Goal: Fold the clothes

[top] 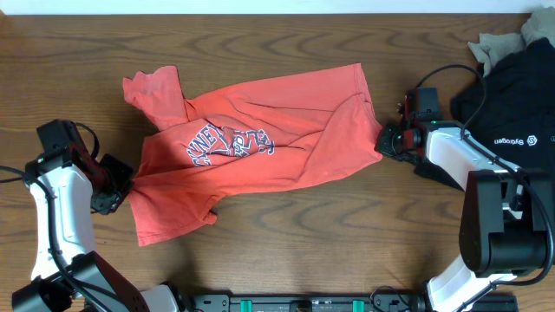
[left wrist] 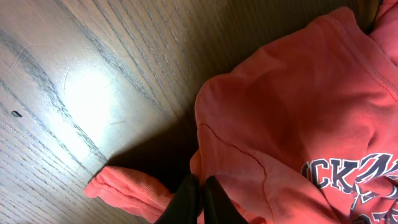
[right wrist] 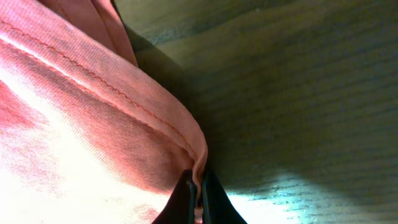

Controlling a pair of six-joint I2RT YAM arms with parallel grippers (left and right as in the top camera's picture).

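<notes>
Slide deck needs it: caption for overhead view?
Left gripper and right gripper pinch opposite ends of the coral-red T-shirt on the wooden table; black tee and beige cloth top right.

You're looking at one coral-red T-shirt [top: 260,143], one black tee [top: 512,91], one beige piece [top: 499,43], one left tool [top: 121,192], one right tool [top: 382,143] and one table [top: 347,243].

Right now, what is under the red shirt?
Only the wooden table shows around the red T-shirt, which lies on it. Anything else beneath the cloth is covered, so I cannot tell.
</notes>
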